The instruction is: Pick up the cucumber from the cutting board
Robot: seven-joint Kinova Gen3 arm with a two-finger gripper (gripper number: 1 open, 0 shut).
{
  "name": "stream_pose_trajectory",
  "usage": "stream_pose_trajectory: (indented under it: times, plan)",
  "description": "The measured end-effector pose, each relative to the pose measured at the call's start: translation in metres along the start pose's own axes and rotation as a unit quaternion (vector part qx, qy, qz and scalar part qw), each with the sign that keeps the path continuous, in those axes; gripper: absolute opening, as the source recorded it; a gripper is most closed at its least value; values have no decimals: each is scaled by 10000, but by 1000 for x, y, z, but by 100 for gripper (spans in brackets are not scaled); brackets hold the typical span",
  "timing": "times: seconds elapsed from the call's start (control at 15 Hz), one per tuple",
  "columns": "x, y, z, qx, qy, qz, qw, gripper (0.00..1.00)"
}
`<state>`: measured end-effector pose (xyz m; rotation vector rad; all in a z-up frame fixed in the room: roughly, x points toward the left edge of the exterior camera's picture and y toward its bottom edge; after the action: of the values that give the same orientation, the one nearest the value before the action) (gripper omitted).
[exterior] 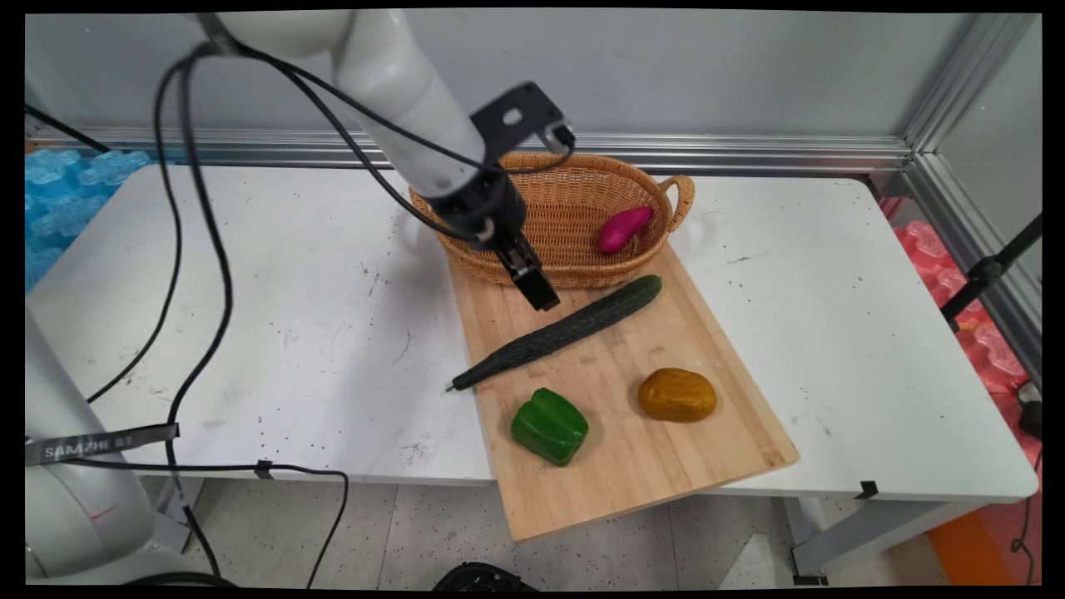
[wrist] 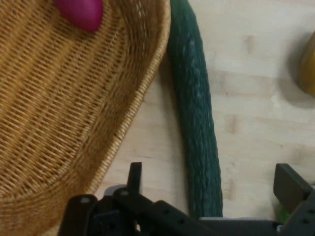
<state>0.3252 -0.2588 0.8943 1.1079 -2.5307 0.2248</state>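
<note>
Cucumber (exterior: 566, 331) lies on the wooden board (exterior: 632, 466) at the centre of the main view, running diagonally from its thin stem end at lower left to its blunt end just beside the basket (exterior: 574, 187). You see your gripper (exterior: 539, 289) poised above its upper half with nothing in it; in the hand view the fingers (wrist: 135, 174) stand spread wide, the cucumber between them and apart from both. The magenta sweet potato (exterior: 624, 229) sits inside the basket at upper centre. The green pepper (exterior: 549, 426) and brown potato (exterior: 677, 394) rest on the board's lower part. The cucumber is long, dark and bumpy-skinned; the basket is woven wicker, oval, with a loop handle; the pepper is glossy and lobed; the potato smooth and rounded.
</note>
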Motion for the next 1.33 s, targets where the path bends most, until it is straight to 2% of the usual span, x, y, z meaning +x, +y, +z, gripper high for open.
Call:
stream_pose_trajectory:
  times: [0.6,1.0,1.27,1.33]
  plan:
    - [18,17,66,137,-523,-189,9984,100]
    - [26,19,97,198,-685,-385,9967,100]
    - [28,18,106,210,-727,-468,9960,100]
    - [28,18,108,214,-739,-486,9958,0]
